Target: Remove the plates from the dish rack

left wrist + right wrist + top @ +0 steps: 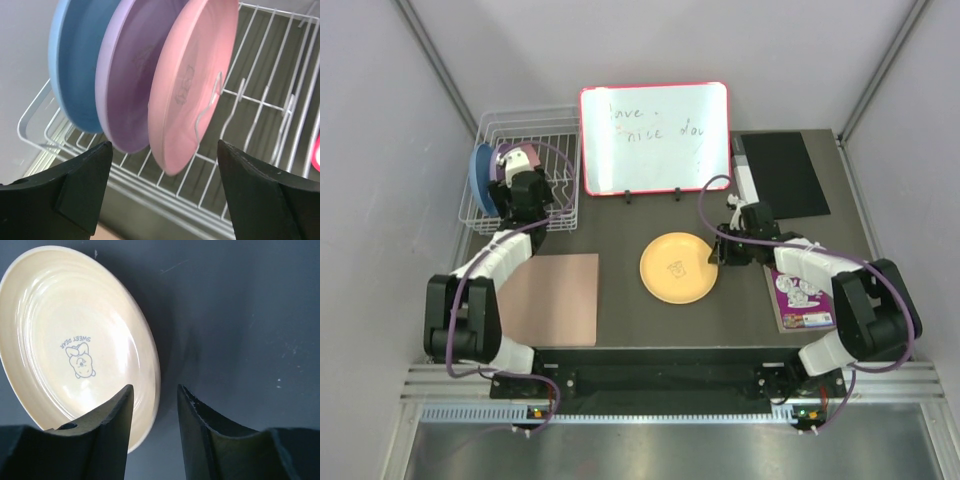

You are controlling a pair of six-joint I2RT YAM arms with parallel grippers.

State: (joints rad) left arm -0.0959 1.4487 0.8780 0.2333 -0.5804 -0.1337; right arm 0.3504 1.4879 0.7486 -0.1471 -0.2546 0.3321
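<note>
The white wire dish rack point(545, 128) stands at the back left. Three plates stand upright in it: light blue point(75, 65), lavender purple point(127, 85) and pink point(192, 85). The blue one also shows in the top view point(480, 172). My left gripper point(164, 150) is open and empty, just in front of the lower edges of the pink and lavender plates, touching neither. The orange-yellow plate point(678, 267) lies flat on the dark table. My right gripper point(155, 390) is open at the plate's right rim point(150, 365), one finger above the plate, the other outside it.
A red-framed whiteboard point(655, 138) stands behind the table's middle. A brown mat point(552, 298) lies at the front left. A black slab point(782, 172) is at the back right, and a purple booklet point(800, 290) lies under the right arm.
</note>
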